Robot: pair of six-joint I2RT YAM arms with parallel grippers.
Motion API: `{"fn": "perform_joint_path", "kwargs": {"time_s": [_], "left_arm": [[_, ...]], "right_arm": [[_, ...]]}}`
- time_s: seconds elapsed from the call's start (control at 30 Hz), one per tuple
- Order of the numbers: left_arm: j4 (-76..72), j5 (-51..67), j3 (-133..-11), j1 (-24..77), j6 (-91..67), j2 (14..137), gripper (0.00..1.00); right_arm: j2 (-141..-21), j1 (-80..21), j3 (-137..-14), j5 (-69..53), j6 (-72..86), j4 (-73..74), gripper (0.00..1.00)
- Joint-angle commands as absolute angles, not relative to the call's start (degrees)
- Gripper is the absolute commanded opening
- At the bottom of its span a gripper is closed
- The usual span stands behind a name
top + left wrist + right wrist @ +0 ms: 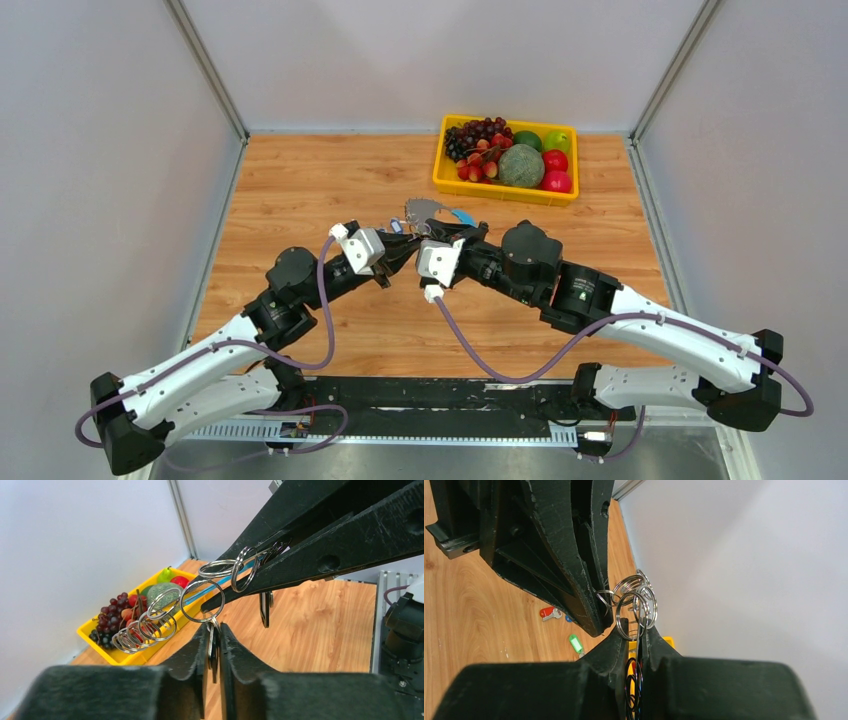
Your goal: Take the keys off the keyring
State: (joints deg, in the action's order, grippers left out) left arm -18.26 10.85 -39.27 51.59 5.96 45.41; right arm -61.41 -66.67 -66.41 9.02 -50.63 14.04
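Both grippers meet above the middle of the table. My right gripper [432,232] [638,630] is shut on the keyring [425,211], a loop strung with several small steel split rings [145,626] and a light-blue section [226,579]. My left gripper [398,246] [214,628] is shut on split rings of the keyring. More split rings hang from the loop. A red-tagged key [547,612] and a green-tagged key [575,642] lie loose on the table, with a bit of blue [568,618] beside them.
A yellow bin [440,172] with grapes, a melon [521,165] and other fruit stands at the back, just beyond the grippers. Grey walls close in the wooden table on the left, right and back.
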Motion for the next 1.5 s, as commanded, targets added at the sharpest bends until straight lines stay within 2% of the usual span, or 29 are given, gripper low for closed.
{"fn": "perform_joint_path", "kwargs": {"time_s": [0.0, 0.1, 0.13, 0.33, 0.6, 0.87, 0.93, 1.07, 1.2, 1.37, 1.47], "left_arm": [[-15.17, 10.69, -42.31, 51.33, 6.73, 44.34, 0.14], [-13.32, 9.03, -42.40, 51.33, 6.27, 43.60, 0.02], [-12.01, 8.69, -42.59, 51.33, 6.09, 43.16, 0.00], [-1.68, 8.35, -46.11, 51.31, 4.04, 42.88, 0.00], [15.59, 13.73, -53.11, 51.32, 1.61, 44.14, 0.00], [28.88, 15.34, -59.66, 51.28, 4.29, 47.55, 0.00], [31.89, 15.31, -61.27, 51.32, 6.09, 48.80, 0.00], [37.76, 15.36, -64.87, 51.31, 9.80, 51.12, 0.00], [41.32, 15.66, -67.51, 51.40, 11.11, 53.53, 0.00], [43.22, 17.13, -68.98, 51.37, 9.96, 55.90, 0.00], [44.00, 19.05, -69.66, 51.32, 9.24, 57.54, 0.00]], "right_arm": [[-61.00, -66.93, -66.95, 11.08, -51.28, 11.22, 0.00], [-61.11, -66.90, -66.31, 13.22, -49.38, 11.09, 0.00], [-60.86, -66.82, -65.78, 13.32, -48.59, 11.08, 0.00], [-57.78, -65.72, -59.64, 11.24, -41.75, 9.25, 0.00], [-52.07, -64.64, -49.57, 8.64, -28.89, 3.58, 0.00], [-44.23, -64.60, -38.97, 4.34, -17.47, -2.92, 0.36], [-41.93, -64.60, -35.60, 2.08, -14.76, -4.88, 0.42], [-38.07, -64.62, -31.54, -2.02, -10.42, -7.84, 0.47], [-35.50, -64.61, -31.21, -5.75, -8.06, -8.98, 0.45], [-34.88, -64.61, -31.77, -11.18, -8.55, -10.86, 0.24], [-36.96, -64.61, -31.48, -13.53, -10.10, -12.75, 0.18]]}}
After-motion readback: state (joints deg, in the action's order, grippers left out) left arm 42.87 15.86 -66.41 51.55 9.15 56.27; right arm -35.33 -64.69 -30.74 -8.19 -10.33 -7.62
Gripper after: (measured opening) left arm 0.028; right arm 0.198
